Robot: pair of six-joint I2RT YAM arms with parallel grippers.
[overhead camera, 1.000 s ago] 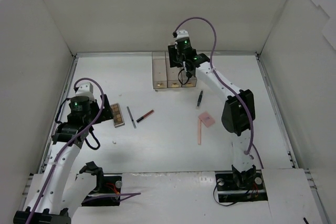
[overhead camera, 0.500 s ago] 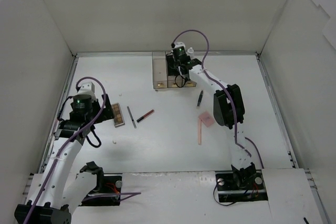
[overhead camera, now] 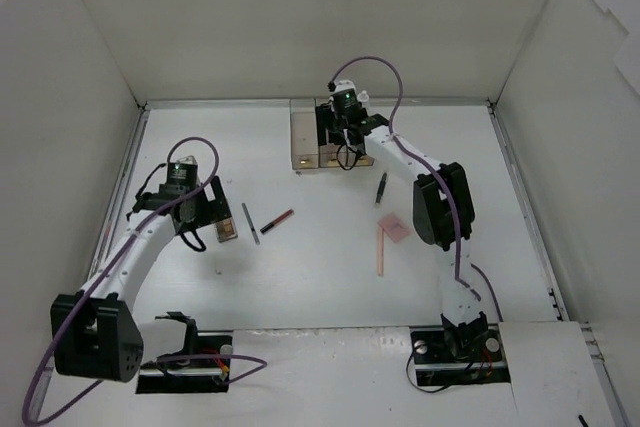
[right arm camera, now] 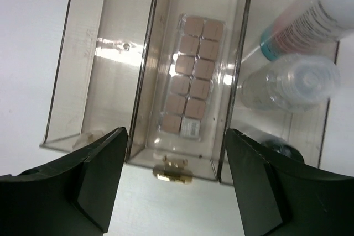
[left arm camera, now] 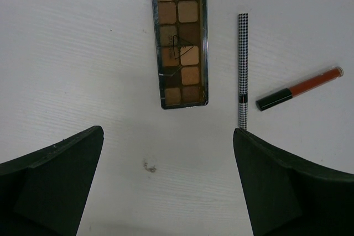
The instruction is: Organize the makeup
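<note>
White tabletop (overhead camera: pixel 300 277), makeup partly boxed

Left gripper (left arm camera: pixel 167 131), fingers spread wide, hovers near an eyeshadow palette (left arm camera: pixel 181 40). A checked pencil (left arm camera: pixel 242 70) and a red tube (left arm camera: pixel 298 88) lie beside it. Right gripper (right arm camera: pixel 175 132), fingers apart, hangs over the clear box (right arm camera: pixel 91 64): second palette (right arm camera: pixel 192 75) in the middle compartment, white-blue bottle (right arm camera: pixel 304 20) in the right.
</note>
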